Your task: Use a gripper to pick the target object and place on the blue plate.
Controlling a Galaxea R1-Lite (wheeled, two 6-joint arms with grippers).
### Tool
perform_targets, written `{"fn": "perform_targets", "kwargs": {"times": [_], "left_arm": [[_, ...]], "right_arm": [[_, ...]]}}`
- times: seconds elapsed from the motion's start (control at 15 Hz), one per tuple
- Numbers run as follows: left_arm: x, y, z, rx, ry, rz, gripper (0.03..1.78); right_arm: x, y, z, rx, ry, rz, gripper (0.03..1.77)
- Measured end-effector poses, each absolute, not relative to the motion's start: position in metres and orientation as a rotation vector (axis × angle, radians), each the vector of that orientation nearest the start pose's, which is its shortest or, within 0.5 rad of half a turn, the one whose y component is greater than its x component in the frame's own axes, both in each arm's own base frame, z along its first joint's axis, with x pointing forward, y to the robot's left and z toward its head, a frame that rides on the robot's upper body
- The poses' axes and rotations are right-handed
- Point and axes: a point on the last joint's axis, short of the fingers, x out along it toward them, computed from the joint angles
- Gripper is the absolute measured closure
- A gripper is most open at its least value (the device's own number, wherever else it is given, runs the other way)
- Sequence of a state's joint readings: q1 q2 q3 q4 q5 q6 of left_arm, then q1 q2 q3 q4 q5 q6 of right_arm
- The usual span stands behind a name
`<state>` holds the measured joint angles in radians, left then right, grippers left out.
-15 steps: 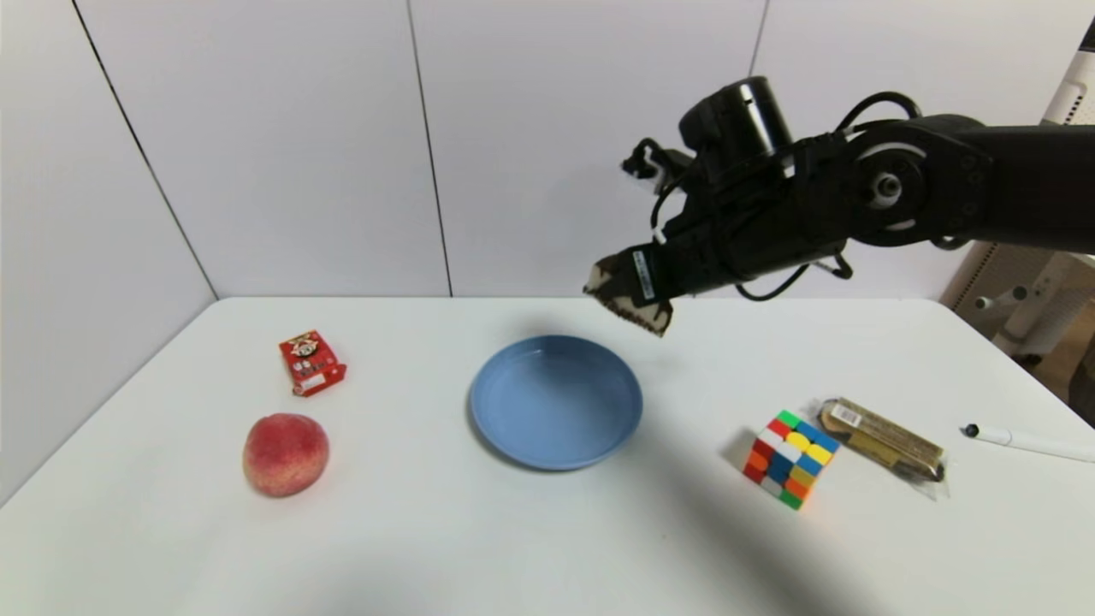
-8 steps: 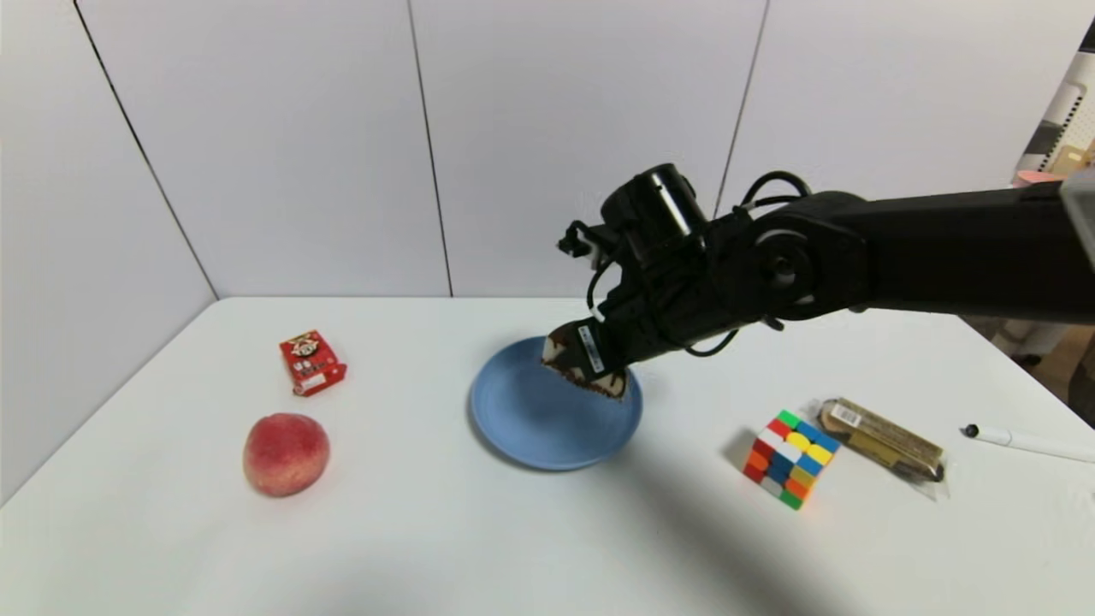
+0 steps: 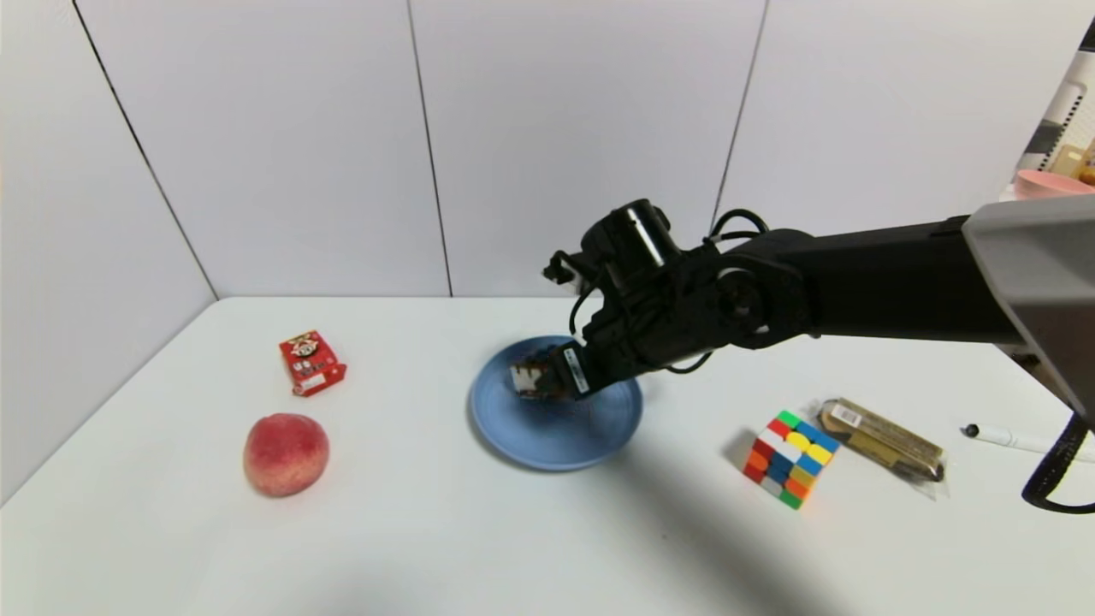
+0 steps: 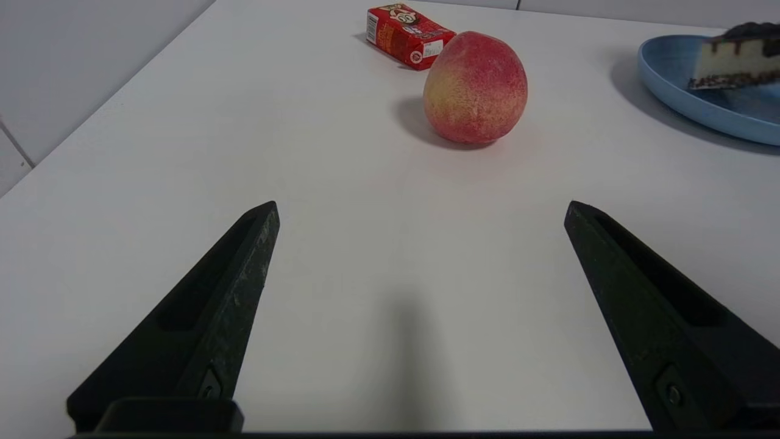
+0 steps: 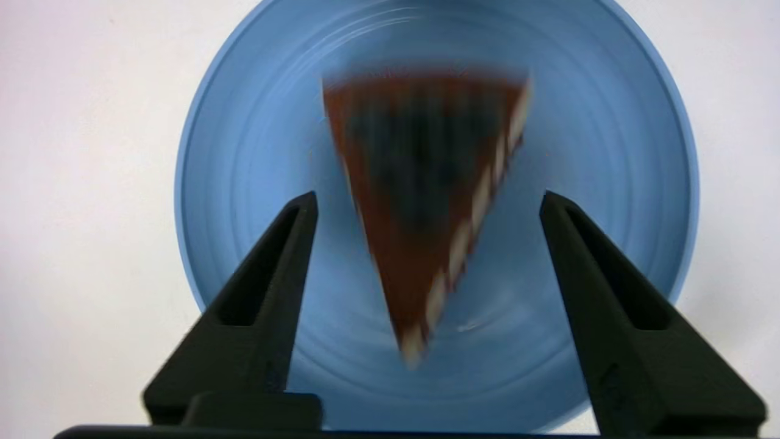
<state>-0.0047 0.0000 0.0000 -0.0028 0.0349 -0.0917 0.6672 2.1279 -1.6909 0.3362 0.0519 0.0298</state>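
Dark-topped cake slice [image 5: 420,183] lies between the right gripper's parted fingers [image 5: 292,262].

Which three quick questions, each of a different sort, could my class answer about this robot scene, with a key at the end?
1. True or false: the right gripper stands open over the blue plate, its fingers clear of the cake slice.

2. Multiple choice: which thing lies nearest the puzzle cube?
a) the peach
b) the wrapped bar
c) the red box

3. Fill in the gap: the left gripper, out over the bare white table, has its jaws ____.

Key: 1 true; 2 b; 3 open.
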Motion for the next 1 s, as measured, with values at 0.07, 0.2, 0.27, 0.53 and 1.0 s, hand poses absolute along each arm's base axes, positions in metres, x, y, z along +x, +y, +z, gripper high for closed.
{"fn": "perform_targets", "kwargs": {"times": [0.07,0.2,0.27,0.53,1.0], "left_arm": [[-0.023,0.001,0.076,-0.092,-0.004,0.030,0.12],[-0.023,0.001,0.076,-0.092,-0.004,0.030,0.12],[-0.023,0.001,0.076,-0.092,-0.004,0.030,0.12],[-0.023,0.001,0.076,-0.092,-0.004,0.030,0.12],[-0.023,0.001,0.076,-0.092,-0.004,0.030,0.12]], "right_arm": [[0.329,0.261,0.182,-0.209,0.754,0.673,0.45],[0.320,0.255,0.197,-0.203,0.727,0.679,0.37],[0.315,0.251,0.206,-0.197,0.709,0.680,0.34],[0.279,0.209,0.249,-0.161,0.638,0.653,0.24],[0.154,0.061,0.256,-0.069,0.572,0.386,0.15]]}}
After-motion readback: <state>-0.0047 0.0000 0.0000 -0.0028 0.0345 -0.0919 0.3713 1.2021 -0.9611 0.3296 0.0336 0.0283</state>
